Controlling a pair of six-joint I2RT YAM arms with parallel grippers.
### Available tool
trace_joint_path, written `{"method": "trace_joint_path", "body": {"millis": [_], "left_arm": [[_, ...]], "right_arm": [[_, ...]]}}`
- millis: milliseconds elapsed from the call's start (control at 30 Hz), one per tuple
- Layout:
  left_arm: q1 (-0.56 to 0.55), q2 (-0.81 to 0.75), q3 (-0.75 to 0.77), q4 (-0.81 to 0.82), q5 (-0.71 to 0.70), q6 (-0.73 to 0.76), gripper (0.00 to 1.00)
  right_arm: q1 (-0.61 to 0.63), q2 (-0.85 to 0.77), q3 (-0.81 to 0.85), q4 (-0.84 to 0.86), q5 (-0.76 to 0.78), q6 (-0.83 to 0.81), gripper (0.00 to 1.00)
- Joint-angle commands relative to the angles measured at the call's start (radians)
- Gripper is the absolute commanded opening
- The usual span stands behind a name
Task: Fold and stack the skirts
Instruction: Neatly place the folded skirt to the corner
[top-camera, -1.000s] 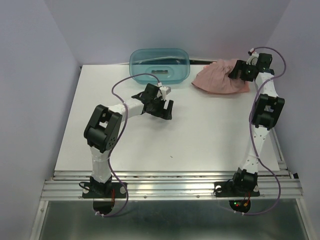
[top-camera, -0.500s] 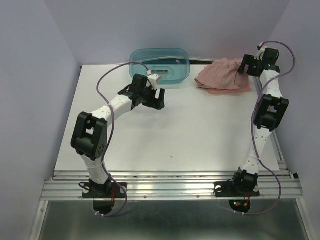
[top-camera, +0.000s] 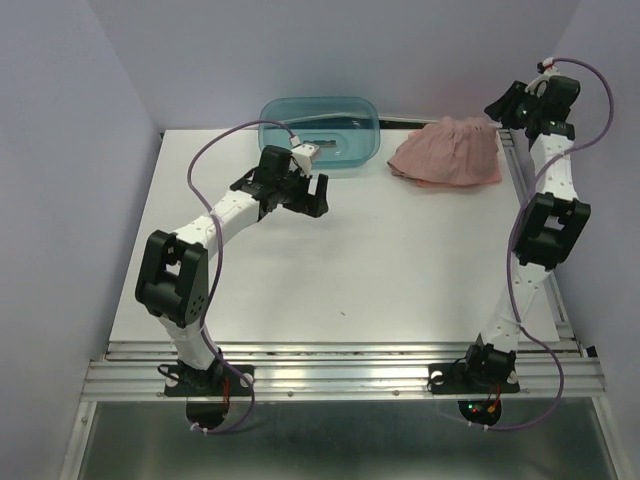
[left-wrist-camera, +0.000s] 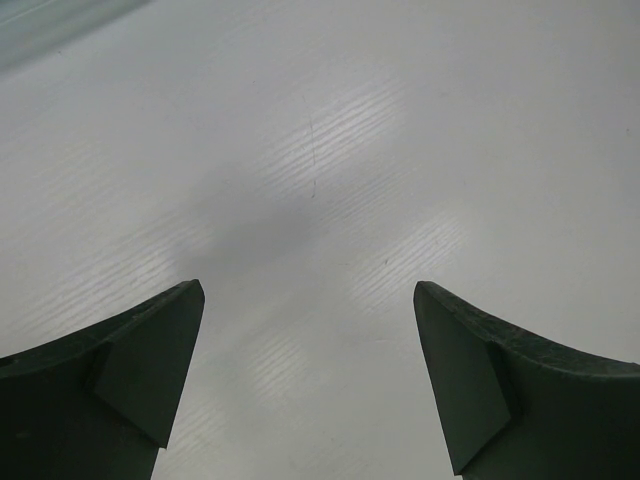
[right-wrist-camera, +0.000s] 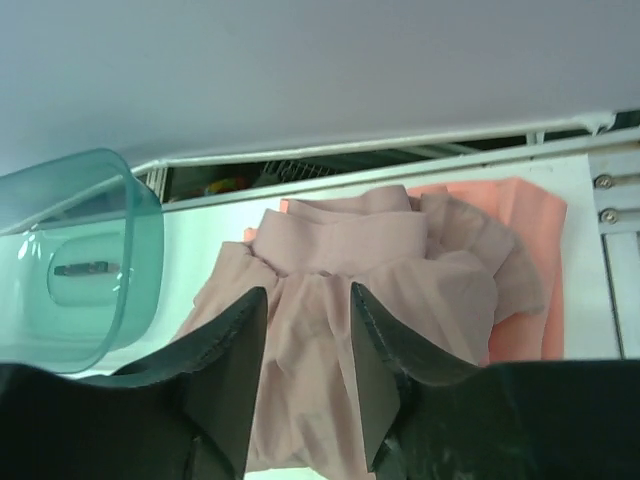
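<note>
Two heaped skirts (top-camera: 447, 152), pleated mauve-pink one (right-wrist-camera: 345, 245) over smooth coral one (right-wrist-camera: 525, 215); left gripper (left-wrist-camera: 305, 292) spread, right gripper (right-wrist-camera: 307, 295) closing, both empty.

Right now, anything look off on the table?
Only the skirts: the mauve skirt lies bunched in a rumpled heap on the coral skirt at the far right corner of the table, unfolded, the coral one poking out askew beneath. The teal tub sits upright; nothing spilled.
</note>
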Motion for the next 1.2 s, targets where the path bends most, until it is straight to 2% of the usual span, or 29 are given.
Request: {"method": "trace_joint_path", "body": {"millis": [0,133,233,433,500,533,633,667,700,767,900,967,1033,1167], "left_arm": [[0.012,-0.003,0.035,0.022,0.026,0.006,0.99],[0.029,0.009,0.052,0.024,0.036,-0.006,0.99],[0.047,0.012,0.055,0.019,0.041,-0.005,0.99],[0.084,0.018,0.066,0.004,0.041,-0.008,0.99],[0.098,0.021,0.074,-0.004,0.065,-0.014,0.98],[0.109,0.021,0.084,-0.007,0.073,-0.014,0.98],[0.124,0.007,0.100,-0.008,0.075,0.009,0.99],[0.127,-0.011,0.111,0.001,0.037,0.015,0.99],[0.129,-0.022,0.117,0.002,0.015,0.017,0.99],[0.135,-0.051,0.147,-0.001,-0.057,0.048,0.98],[0.159,-0.089,0.192,-0.025,-0.128,0.095,0.99],[0.176,-0.088,0.235,-0.074,-0.131,0.113,0.98],[0.217,-0.100,0.236,-0.085,-0.057,0.128,0.98],[0.248,-0.138,0.180,-0.102,-0.031,0.187,0.99]], "right_arm": [[0.004,0.057,-0.034,0.067,-0.013,0.090,0.42],[0.024,0.124,-0.025,0.086,0.022,0.076,0.47],[0.033,0.193,0.018,0.090,0.056,0.044,0.56],[0.033,0.268,0.069,0.092,0.088,0.009,0.63],[0.033,0.256,0.070,0.092,0.077,0.007,0.72],[0.033,0.235,0.067,0.090,0.074,0.003,0.77],[0.033,0.181,0.064,0.084,0.051,-0.013,0.86],[0.033,0.138,0.064,0.070,0.044,-0.022,0.96],[0.033,0.114,0.063,0.063,0.037,-0.034,0.99],[0.033,0.027,0.054,0.037,0.025,-0.069,1.00],[0.033,-0.147,-0.069,-0.023,-0.007,-0.160,1.00],[0.033,-0.214,-0.127,-0.080,-0.019,-0.215,1.00],[0.033,-0.313,-0.230,-0.124,-0.039,-0.264,1.00],[0.043,-0.455,-0.415,-0.253,-0.076,-0.347,1.00]]}}
